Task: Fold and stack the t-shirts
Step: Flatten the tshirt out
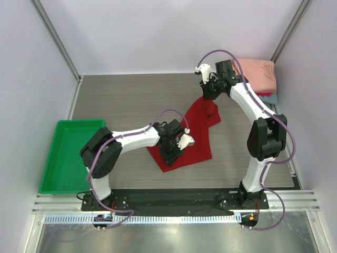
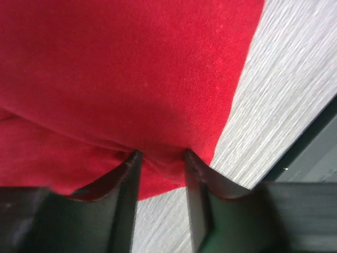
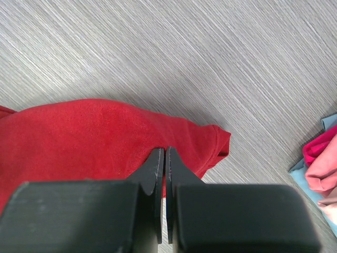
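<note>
A deep red t-shirt [image 1: 197, 132] lies partly spread in the middle of the table. My left gripper [image 1: 174, 150] is low over its near-left edge. In the left wrist view the gripper [image 2: 160, 154] has its jaws apart, with the tips pressed into the red cloth [image 2: 131, 68] at its hem. My right gripper [image 1: 209, 97] is shut on the shirt's far corner and holds it a little above the table. In the right wrist view the jaws of that gripper [image 3: 165, 150] pinch the cloth [image 3: 79, 137] near a sleeve.
A stack of folded t-shirts [image 1: 256, 74], salmon-pink on top of magenta and teal, sits in the back right corner, and its edge [image 3: 321, 158] shows in the right wrist view. A green tray [image 1: 68, 153] stands at the left. The dark front rail [image 2: 310, 158] runs close to my left gripper.
</note>
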You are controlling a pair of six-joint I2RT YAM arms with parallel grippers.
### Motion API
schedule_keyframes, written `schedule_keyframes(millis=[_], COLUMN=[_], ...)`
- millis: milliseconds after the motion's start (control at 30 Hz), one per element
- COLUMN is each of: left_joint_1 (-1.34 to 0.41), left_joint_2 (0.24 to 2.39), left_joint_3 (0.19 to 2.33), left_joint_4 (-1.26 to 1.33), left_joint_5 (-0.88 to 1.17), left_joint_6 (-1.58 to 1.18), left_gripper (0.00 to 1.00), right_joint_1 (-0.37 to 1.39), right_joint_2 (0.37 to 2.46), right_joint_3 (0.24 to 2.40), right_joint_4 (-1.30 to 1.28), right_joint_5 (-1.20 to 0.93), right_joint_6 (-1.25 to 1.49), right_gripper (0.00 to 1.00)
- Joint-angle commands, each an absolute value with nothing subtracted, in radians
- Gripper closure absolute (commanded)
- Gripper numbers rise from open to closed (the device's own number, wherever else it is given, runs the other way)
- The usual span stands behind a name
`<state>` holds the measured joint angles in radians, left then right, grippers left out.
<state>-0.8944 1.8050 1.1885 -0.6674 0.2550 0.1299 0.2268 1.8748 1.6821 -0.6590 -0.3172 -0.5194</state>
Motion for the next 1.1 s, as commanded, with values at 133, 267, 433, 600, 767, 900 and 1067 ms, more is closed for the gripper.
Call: schedule_keyframes(millis=[133, 267, 433, 600, 767, 900, 1067], left_joint_1=[-0.891, -0.865, -0.812, -0.775, -0.776, -0.775, -0.678], left_joint_2=[1.819, 1.672, 1.425, 1.245, 1.108, 0.996, 1.108], left_joint_3=[1.245, 1.249, 1.314, 1.351, 1.345, 1.361, 1.172], left_joint_4=[-0.721, -0.771, -0.857, -0.96, -1.097, -1.059, -0.596], left_joint_5=[0.311, 0.229, 0.13, 0.156, 0.17, 0.102, 0.031], left_joint_6=[0.143, 0.201, 0.357, 0.445, 0.483, 0.638, 0.845], left_gripper=[0.91, 1.0, 1.0, 1.0, 0.99, 0.97, 0.95], right_joint_1=[0.229, 0.23, 0.232, 0.233, 0.236, 0.235, 0.235], right_joint_2=[1.861, 1.761, 1.498, 1.248, 0.996, 0.945, 1.078], right_joint_3=[1.73, 1.709, 1.628, 1.505, 1.408, 1.417, 1.379], right_joint_4=[-0.64, -0.66, -0.652, -0.669, -0.797, -0.812, -0.675], right_joint_5=[-0.321, -0.336, -0.338, -0.348, -0.393, -0.402, -0.384], right_joint_6=[-0.494, -0.492, -0.492, -0.453, -0.433, -0.416, -0.378], right_gripper=[0.99, 0.99, 0.99, 0.99, 0.99, 0.99, 0.99])
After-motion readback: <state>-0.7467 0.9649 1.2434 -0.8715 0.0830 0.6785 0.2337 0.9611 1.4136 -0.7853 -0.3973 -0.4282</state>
